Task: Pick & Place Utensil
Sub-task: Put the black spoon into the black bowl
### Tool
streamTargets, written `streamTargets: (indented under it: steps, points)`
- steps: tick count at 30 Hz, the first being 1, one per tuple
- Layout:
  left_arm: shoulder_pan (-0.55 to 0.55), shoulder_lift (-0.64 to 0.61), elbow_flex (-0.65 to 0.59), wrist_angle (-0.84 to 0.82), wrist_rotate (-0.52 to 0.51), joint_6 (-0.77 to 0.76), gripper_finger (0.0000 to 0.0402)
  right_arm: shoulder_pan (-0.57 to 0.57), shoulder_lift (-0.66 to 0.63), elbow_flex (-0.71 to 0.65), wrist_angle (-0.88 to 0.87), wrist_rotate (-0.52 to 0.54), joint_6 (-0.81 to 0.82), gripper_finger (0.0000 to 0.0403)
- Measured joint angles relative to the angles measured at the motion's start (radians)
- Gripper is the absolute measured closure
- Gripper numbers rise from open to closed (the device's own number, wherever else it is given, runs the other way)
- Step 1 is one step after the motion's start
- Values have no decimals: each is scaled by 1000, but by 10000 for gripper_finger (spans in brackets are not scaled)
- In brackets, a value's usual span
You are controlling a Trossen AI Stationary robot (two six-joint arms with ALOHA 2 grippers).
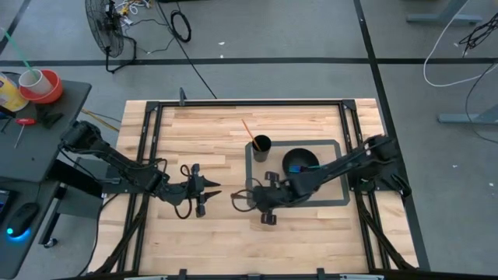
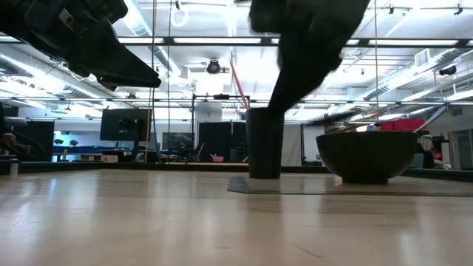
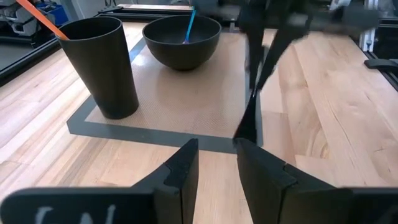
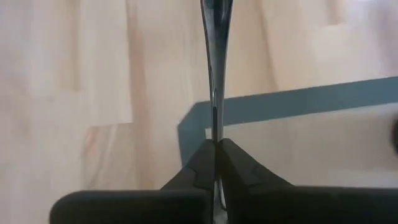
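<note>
Two end effectors | right (image 4: 215,163) grips utensil (image 4: 215,56) | left (image 3: 214,168) narrow | wood table (image 1: 210,241)

Thin dark metal utensil (image 4: 215,74) pinched upright over the mat's corner

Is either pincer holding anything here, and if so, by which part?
The right pincer is shut on a thin dark utensil, gripping its narrow handle. The left pincer holds nothing.
</note>
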Motion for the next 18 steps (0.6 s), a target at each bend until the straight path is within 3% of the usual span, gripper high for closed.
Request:
streamTargets:
  steps: [4, 8, 11, 18]
  points:
    - [0, 0, 0, -2, 0, 0, 287, 30, -117, 0, -83, 104, 92, 392]
    - [0, 0, 0, -3, 2, 1, 287, 54, -221, 2, -248, 282, 270, 390]
    - [0, 0, 0, -4, 3, 1, 287, 76, -295, 2, -392, 414, 445, 389]
    - [0, 0, 0, -5, 3, 1, 287, 93, -354, 2, -707, 590, 917, 390]
